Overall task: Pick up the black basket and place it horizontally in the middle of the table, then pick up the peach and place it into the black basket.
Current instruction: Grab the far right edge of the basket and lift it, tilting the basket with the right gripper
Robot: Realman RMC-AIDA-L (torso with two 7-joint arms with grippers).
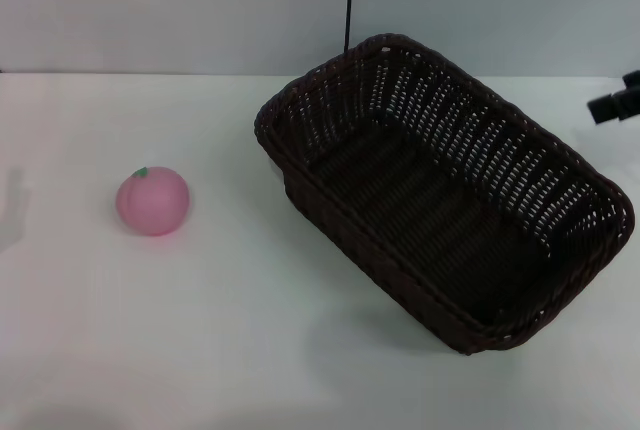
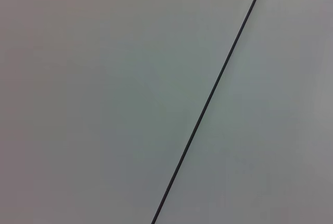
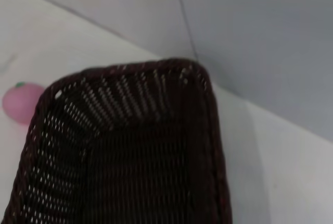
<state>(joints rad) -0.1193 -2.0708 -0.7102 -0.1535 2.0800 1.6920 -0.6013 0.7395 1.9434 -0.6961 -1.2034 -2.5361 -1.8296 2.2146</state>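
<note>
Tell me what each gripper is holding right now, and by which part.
Nothing is held. The dark woven wicker basket and the pink round toy peach rest untouched on the white table; the right gripper hangs apart, the left is unseen.

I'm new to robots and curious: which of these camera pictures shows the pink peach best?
The head view: the peach sits whole and unobstructed on the white table, apart from the black basket. The right wrist view catches it only at the picture's edge, beyond the basket's rim. The left wrist view doesn't show it.
</note>
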